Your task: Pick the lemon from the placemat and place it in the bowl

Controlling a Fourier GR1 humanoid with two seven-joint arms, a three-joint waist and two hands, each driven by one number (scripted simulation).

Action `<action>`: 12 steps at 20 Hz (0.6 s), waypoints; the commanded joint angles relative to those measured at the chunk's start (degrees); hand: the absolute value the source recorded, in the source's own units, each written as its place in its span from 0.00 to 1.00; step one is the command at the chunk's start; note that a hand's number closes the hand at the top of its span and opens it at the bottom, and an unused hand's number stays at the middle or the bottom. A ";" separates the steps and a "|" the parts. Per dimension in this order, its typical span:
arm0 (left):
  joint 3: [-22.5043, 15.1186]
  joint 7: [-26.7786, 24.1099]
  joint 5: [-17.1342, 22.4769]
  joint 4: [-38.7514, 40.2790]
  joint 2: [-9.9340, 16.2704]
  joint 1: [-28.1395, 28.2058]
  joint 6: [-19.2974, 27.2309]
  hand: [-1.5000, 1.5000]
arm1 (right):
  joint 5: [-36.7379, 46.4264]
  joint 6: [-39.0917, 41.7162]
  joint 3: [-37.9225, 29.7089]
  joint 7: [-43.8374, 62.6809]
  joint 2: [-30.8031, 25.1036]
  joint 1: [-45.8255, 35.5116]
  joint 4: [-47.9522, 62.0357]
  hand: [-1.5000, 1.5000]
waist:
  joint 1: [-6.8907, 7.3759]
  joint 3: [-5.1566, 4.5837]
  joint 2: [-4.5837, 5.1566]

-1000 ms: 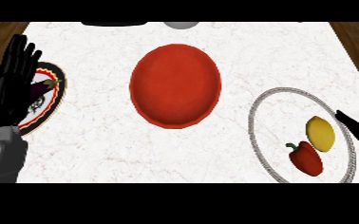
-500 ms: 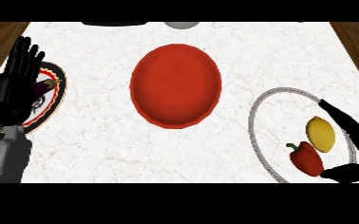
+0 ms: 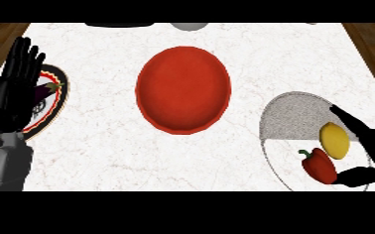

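Lemon point(image 3: 336, 140) on the grey round placemat point(image 3: 296, 114) at the desk's point(image 3: 102, 144) right side, lying beside and just above-right of a red bell pepper point(image 3: 320, 165), the two close to touching. Long axis of the lemon running roughly up-down in the head view, tilted slightly. Right hand point(image 3: 356, 125) entering from the right edge, nearly on the fruit: one dark finger reaching in over the placemat above the lemon, another dark part, likely the thumb point(image 3: 355, 176), showing below it near the pepper. Spread wide, straddling the lemon from the right, nothing yet enclosed; contact with the fruit not discernible. Lemon thus lying immediately left of the palm, between upper finger and lower thumb, along the closing line. Red bowl point(image 3: 183, 90) at centre of the desk, well apart to the upper left of the placemat, with bare marble between. Left hand point(image 3: 19, 82) upright at the far left edge over a patterned plate point(image 3: 53, 110), fingers straight, resting, holding nothing, far from the lemon across the bowl. Right hand clearly the nearer one. Judgement: grasp about to close along the lemon's long axis; pepper sitting near the lower thumb, so risk of nudging or catching it too. Carry afterwards up and left to the bowl.
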 commanded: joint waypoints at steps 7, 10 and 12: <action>2.68 -1.16 0.66 2.21 0.62 -0.45 -2.88 0.50 | 0.68 -8.78 -1.06 -7.80 1.29 -3.27 5.97 1.00 | -0.01 0.46 0.21; -1.35 -0.65 -2.55 1.58 -2.85 -1.42 0.52 0.50 | 5.09 -9.02 0.46 -9.55 -3.34 -11.28 15.04 1.00 | 0.82 0.53 0.47; -0.53 -0.77 -0.32 0.96 -1.34 -2.41 -2.16 0.50 | 8.60 -4.17 2.83 -7.58 -8.60 -17.82 17.68 1.00 | 3.82 0.63 1.19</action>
